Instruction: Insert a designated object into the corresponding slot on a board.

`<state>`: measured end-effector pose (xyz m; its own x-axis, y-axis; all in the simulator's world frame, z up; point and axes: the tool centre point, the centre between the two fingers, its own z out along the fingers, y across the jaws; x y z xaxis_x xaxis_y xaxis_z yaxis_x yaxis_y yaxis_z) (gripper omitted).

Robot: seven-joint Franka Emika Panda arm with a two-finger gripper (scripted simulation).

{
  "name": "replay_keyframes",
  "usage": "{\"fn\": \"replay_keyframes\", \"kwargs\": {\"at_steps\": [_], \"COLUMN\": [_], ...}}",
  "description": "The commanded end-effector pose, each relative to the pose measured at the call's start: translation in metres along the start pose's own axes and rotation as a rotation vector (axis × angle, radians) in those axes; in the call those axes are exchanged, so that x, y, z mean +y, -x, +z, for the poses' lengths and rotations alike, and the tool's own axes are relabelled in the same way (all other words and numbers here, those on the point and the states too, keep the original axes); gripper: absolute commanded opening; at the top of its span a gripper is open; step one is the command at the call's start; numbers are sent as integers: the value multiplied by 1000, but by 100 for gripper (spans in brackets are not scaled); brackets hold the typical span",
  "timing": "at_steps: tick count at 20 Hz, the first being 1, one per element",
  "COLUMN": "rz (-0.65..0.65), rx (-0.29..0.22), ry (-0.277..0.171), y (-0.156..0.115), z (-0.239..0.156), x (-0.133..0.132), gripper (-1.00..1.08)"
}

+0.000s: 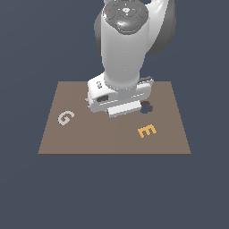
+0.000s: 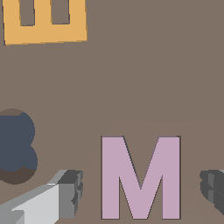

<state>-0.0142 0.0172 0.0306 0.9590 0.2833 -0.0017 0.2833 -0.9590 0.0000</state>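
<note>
The pale pink M (image 2: 141, 177) lies flat on the brown board (image 2: 144, 87), edged all round by a thin dark line, as if sunk flush into it. No separate M-shaped slot shows in either view. My gripper (image 2: 141, 190) is open: one finger (image 2: 70, 192) and the other finger (image 2: 213, 189) stand well clear on either side of the M, touching nothing. In the exterior view the arm's white hand (image 1: 117, 100) hangs low over the board (image 1: 112, 141) and hides the M apart from a pink sliver (image 1: 86, 100).
A dark flower-like cutout (image 2: 15, 146) (image 1: 146, 107) lies beside the M. An orange letter E (image 2: 43, 22) (image 1: 146, 130) and a grey letter G (image 1: 65, 118) rest on the board. Beyond the board's edges is dark floor.
</note>
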Motion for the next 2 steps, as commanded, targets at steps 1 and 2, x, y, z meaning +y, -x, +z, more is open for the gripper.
{"fn": "replay_keyframes", "kwargs": {"at_steps": [1,2], "rz": [0,0], "rx": [0,0], "ry": [0,0], "y": [0,0], "z": [0,0], "x": [0,0], "gripper": [100,100]}}
